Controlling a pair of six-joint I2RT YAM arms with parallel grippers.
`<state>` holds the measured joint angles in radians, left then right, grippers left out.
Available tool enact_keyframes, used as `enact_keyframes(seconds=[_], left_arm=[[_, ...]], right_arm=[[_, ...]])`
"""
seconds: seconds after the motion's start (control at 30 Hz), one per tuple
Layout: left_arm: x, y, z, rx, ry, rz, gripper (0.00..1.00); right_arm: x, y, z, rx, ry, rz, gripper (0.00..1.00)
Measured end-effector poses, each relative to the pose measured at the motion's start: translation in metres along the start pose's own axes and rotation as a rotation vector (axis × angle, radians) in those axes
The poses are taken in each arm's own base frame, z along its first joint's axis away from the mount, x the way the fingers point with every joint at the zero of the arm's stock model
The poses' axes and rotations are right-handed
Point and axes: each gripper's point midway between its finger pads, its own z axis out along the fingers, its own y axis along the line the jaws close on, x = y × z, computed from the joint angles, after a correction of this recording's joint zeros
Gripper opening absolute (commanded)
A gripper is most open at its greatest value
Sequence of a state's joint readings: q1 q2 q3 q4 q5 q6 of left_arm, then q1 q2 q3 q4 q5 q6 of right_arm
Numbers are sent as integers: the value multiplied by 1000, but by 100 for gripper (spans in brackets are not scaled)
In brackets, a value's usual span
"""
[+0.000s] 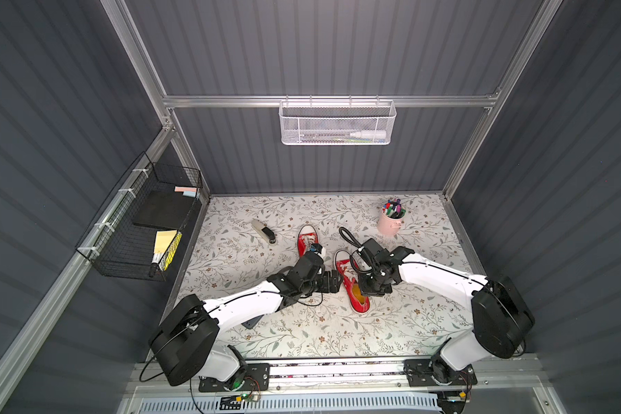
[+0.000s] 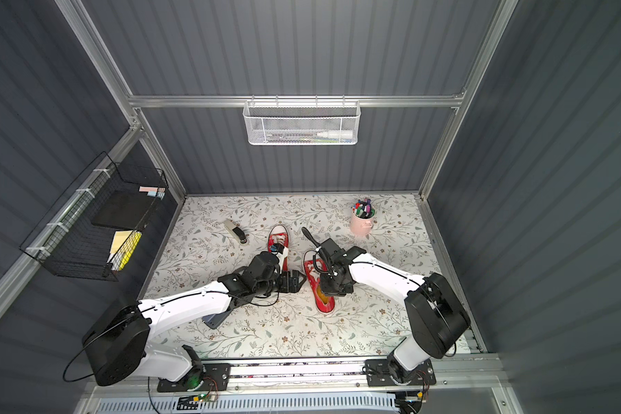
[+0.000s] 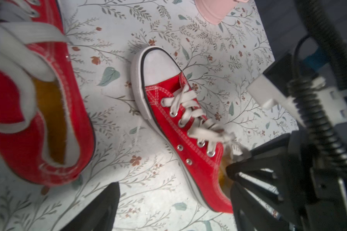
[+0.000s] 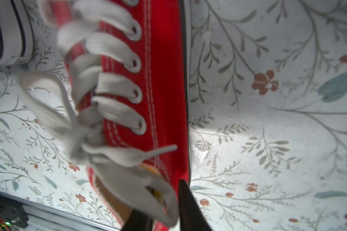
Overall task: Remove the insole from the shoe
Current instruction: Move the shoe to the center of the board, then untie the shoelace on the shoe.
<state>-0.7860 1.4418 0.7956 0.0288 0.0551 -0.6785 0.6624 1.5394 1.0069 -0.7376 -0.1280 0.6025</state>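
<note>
Yellow-orange foam insole (image 1: 358, 292) sits inside the nearer red canvas low-top sneaker (image 3: 168, 112), which stands on the floral-print tabletop (image 1: 409, 322); not out yet. R gripper (image 4: 158, 198) dips into the shoe mouth, fingers partly spread w/ the grey-white lace loop (image 4: 128, 180) btwn them, nothing clearly pinched. L gripper (image 3: 173, 185) hangs just beside the shoe's middle, fingers wide apart, clamping nothing. Risks: R closes on tongue or loose white lace (image 4: 128, 155) instead of insole; w/ shoe unpinned, whole sneaker prob. lifts or skids.
</note>
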Motion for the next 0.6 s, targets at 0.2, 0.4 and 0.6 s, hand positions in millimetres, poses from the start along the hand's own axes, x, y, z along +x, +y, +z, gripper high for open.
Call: enact_keyframes(seconds=[0.2, 0.4, 0.6], left_arm=[[4, -9, 9, 15, 36, 27, 76], [31, -21, 23, 59, 152, 77, 85], [60, -20, 48, 57, 285, 94, 79]], right_arm=[[-10, 5, -55, -62, -185, -38, 62], [-5, -23, -93, -52, -388, -52, 62], [5, -43, -83, -2, -399, -35, 62]])
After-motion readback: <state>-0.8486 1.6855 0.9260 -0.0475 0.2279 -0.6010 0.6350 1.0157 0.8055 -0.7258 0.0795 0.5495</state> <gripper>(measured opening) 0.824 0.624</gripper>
